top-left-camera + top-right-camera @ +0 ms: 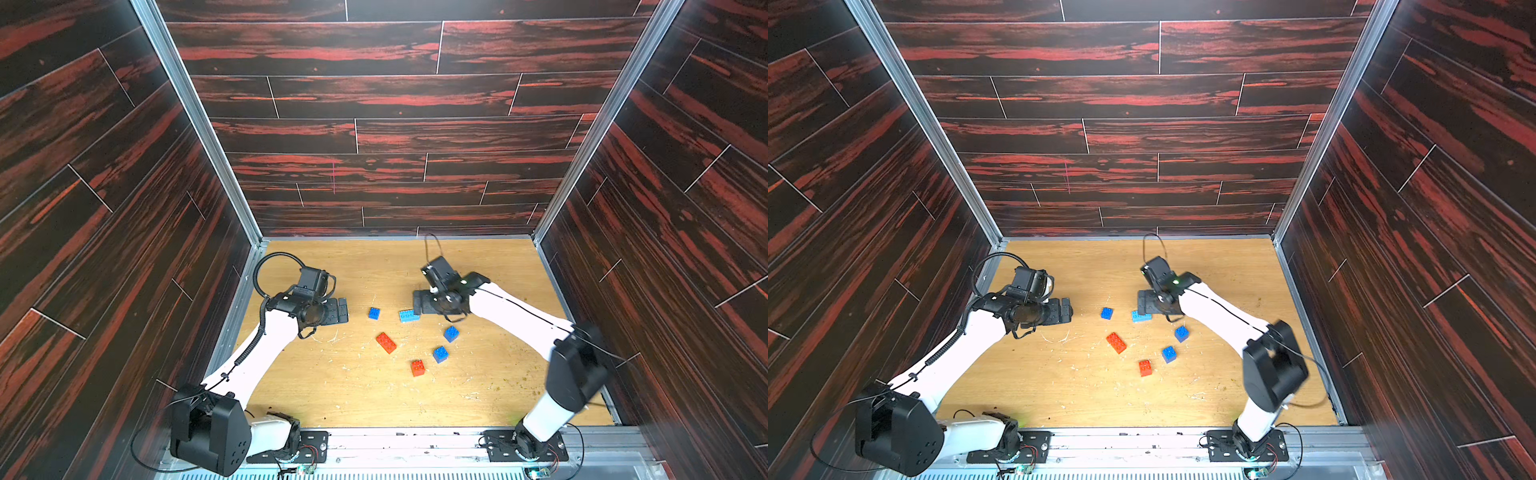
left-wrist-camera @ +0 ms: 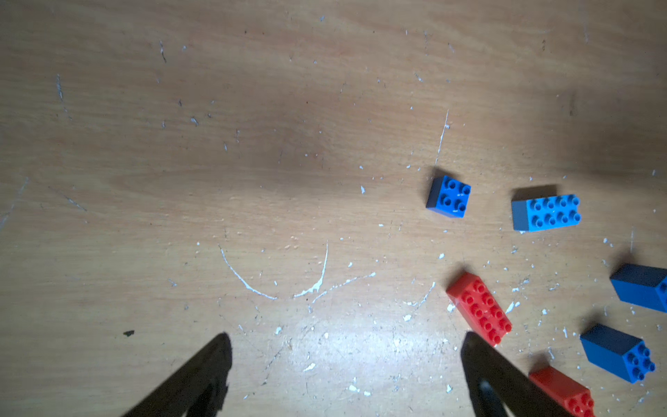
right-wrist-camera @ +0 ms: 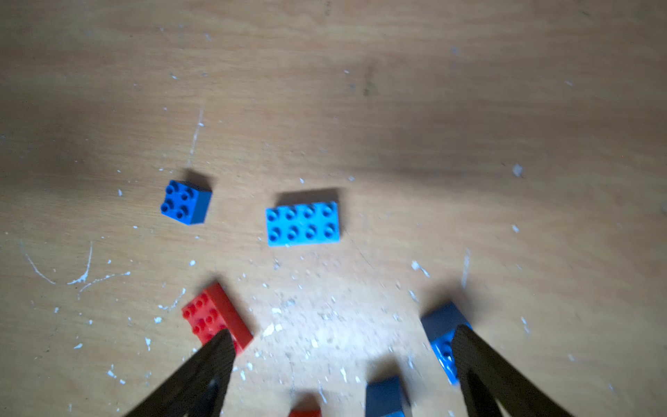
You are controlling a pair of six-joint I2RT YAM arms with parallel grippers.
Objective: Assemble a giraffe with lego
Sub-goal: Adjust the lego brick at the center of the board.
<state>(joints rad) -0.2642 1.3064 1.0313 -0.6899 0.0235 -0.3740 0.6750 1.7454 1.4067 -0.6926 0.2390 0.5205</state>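
Loose on the scratched light wooden tabletop (image 1: 332, 399), mid-table between both arms: six small studded plastic lego bricks (image 1: 1116, 343), all separate, studs up where visible. Farthest from the arm bases, side by side but apart: first dark blue square brick (image 1: 374, 313) and light blue long brick (image 1: 409, 316). Nearer: red-orange long brick (image 1: 386, 343), lying diagonally; second dark blue square brick (image 1: 451, 333); third dark blue square brick (image 1: 440, 354). Nearest of all: red-orange square brick (image 1: 418, 368).

Right gripper (image 3: 343, 334): poised over the far right of the cluster, overlapping one end of the light blue long brick in both top views; not touching it. Jaws spread wide, nothing held between them; right wrist view blurred. Right arm: elbow raised near the right wall, white forearm slanting inward and forward.

Left gripper (image 2: 345, 338): pointing mostly down, left of the cluster, well short of the first dark blue square brick. Jaws fully released, holding nothing. Left arm: elbow folded near its base, white forearm angled forward, wrist turned inward.
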